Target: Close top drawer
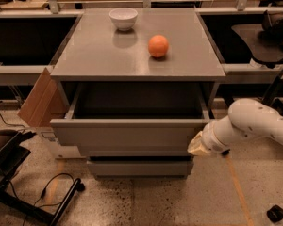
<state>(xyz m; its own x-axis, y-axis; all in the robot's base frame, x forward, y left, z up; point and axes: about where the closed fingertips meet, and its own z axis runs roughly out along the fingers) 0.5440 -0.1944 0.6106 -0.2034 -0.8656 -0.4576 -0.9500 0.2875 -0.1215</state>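
The top drawer (132, 134) is a wide matte-grey tray with a plain front panel. It stands pulled out of the grey cabinet (132, 62), and its inside looks dark and empty. My gripper (196, 146) is at the end of the white arm (254, 124) that comes in from the right. It sits against the right end of the drawer's front panel. Its fingers are closed and visible against the panel.
A white bowl (123, 18) and an orange (158, 46) sit on the cabinet top. A lower drawer front (139, 167) shows below. A cardboard piece (40, 100) leans at the left. A black stand with cables (33, 192) lies on the floor at left.
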